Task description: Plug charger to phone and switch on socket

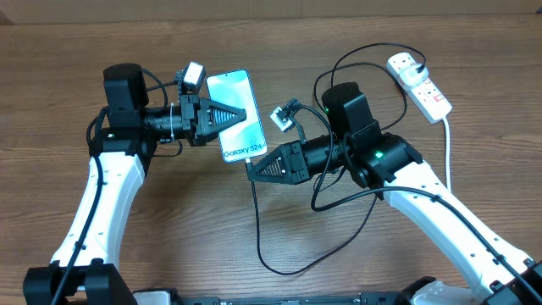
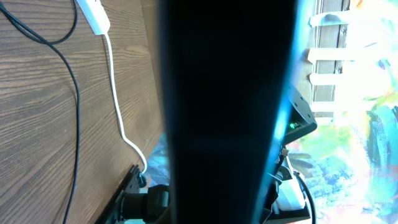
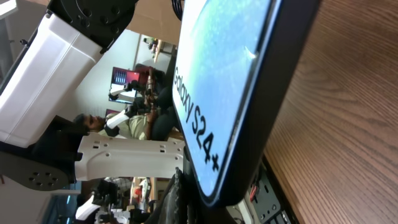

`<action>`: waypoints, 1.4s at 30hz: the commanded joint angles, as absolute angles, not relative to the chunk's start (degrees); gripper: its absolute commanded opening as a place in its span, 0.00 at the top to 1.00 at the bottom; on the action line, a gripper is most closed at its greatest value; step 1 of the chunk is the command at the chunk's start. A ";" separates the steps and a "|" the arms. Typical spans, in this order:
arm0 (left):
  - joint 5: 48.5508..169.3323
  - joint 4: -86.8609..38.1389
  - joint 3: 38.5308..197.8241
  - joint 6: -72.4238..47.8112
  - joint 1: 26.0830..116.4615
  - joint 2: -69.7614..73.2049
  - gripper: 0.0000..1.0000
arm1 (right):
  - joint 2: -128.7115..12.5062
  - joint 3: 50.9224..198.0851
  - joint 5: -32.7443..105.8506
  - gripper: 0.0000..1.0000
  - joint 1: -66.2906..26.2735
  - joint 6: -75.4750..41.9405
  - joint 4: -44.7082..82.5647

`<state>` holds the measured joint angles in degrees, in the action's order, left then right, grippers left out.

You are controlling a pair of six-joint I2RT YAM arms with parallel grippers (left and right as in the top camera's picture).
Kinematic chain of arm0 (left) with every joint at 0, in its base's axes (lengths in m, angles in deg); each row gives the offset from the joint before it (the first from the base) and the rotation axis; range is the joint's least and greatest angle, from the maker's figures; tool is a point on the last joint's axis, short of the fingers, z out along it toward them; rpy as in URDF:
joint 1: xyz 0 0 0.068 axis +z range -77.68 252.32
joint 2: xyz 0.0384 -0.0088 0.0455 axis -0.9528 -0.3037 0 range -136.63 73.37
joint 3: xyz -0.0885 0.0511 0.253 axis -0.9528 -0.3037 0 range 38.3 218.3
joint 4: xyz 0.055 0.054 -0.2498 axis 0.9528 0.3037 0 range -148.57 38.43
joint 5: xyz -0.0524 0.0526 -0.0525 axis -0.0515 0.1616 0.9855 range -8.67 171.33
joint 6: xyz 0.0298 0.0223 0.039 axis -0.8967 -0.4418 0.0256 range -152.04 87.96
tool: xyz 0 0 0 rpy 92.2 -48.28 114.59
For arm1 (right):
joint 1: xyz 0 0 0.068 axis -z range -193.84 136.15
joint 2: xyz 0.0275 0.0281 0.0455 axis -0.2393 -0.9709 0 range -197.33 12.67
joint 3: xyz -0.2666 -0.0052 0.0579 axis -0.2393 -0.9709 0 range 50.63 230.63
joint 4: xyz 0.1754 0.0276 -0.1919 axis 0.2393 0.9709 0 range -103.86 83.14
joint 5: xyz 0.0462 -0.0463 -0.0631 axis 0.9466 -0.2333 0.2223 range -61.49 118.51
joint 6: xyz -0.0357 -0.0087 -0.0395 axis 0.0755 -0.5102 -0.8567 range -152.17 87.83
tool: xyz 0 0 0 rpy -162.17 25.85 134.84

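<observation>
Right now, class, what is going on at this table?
The left end effector holds the phone by its side, screen lit. The right end effector pinches the charger at its connector end, right against the phone's lower edge; whether it is seated cannot be told. Its cable trails back to the socket at the far right.

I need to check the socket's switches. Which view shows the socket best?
Overhead: the whole socket lies in view at upper right, red markings visible. The left wrist catches only one white end with its cord; the right wrist shows none of it, only the phone close up.
</observation>
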<state>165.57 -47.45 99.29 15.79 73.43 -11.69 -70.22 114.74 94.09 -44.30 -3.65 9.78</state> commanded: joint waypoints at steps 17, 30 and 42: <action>169.49 -47.67 99.80 14.24 73.03 -11.75 0.96 | -70.40 116.01 93.89 0.96 -44.11 -2.98 9.23; 169.49 -47.67 99.80 14.24 73.01 -11.75 0.96 | -70.40 116.01 93.87 0.96 -44.11 -1.93 8.23; 169.53 -47.67 99.80 14.24 72.99 -11.75 0.96 | -70.42 116.01 93.41 0.96 -44.15 -1.69 8.05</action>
<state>166.21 -47.50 99.29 15.79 73.43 -11.69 -70.22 114.74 94.46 -44.32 -2.12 8.71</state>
